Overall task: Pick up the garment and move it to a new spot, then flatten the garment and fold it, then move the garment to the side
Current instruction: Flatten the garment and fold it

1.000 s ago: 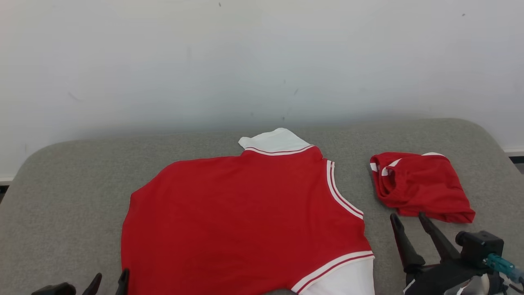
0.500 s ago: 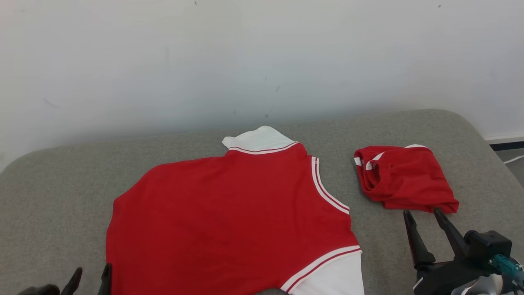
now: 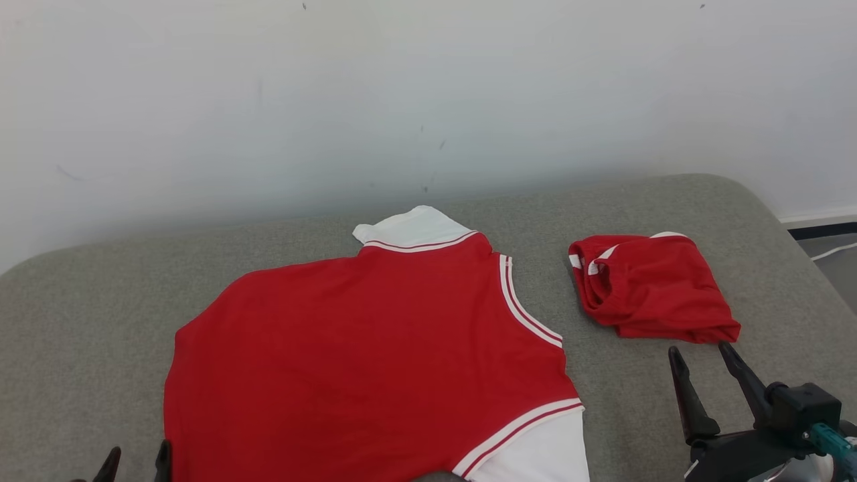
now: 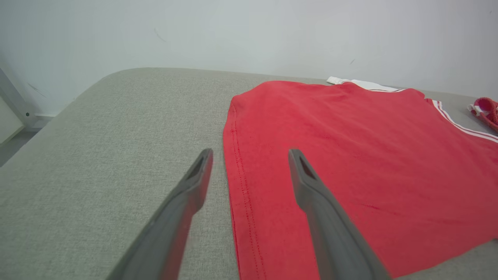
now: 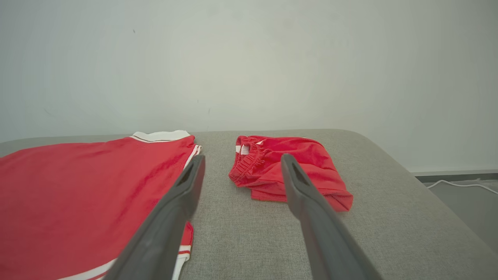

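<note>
While left gripper (image 4: 251,152) and right gripper (image 5: 243,156) jaws are spread, the red shirt (image 3: 361,348) is laid flat left of the bundled shorts (image 3: 653,288); folding could be skewed by pinching one layer.

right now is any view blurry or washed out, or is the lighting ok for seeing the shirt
Head view: soft even light, no glare, red shirt sharp. Left wrist view: left gripper looms large and slightly soft, the shirt's hem stitching crisp. Right wrist view: right gripper equally soft, folded shorts clear.
</note>
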Controlling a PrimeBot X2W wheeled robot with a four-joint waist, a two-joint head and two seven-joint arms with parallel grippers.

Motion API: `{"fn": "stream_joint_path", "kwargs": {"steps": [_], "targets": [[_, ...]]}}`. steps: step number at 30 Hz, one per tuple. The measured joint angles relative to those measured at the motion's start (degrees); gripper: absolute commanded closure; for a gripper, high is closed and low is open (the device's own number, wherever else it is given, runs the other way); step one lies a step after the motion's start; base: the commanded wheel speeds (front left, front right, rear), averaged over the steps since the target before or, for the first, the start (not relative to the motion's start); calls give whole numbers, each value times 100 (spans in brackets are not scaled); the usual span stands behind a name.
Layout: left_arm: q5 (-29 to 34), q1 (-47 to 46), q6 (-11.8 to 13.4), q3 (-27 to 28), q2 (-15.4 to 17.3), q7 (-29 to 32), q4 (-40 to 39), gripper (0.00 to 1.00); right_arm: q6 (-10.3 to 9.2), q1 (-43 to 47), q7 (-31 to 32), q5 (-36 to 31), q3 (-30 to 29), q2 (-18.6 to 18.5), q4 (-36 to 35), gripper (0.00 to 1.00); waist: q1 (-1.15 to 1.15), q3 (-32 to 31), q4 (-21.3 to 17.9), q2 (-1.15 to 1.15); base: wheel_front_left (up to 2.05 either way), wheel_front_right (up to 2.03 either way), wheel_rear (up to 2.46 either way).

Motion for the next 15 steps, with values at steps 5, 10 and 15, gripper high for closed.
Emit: {"fn": "stream_joint_path", "kwargs": {"steps": [5, 10, 15], "targets": [[225, 67, 0, 245, -88, 0, -108, 0, 0, 1, -1, -36, -101, 48, -31, 0, 0, -5, -16, 0, 0, 0, 0], [299, 77, 0, 468, -205, 0, -212, 0, 0, 2, -1, -88, -208, 110, -30, 0, 0, -6, -8, 0, 0, 0, 0], [492, 236, 0, 627, -308, 0, -269, 0, 0, 27, -2, -231, -257, 229, -49, 0, 0, -4, -10, 0, 0, 0, 0]]}}
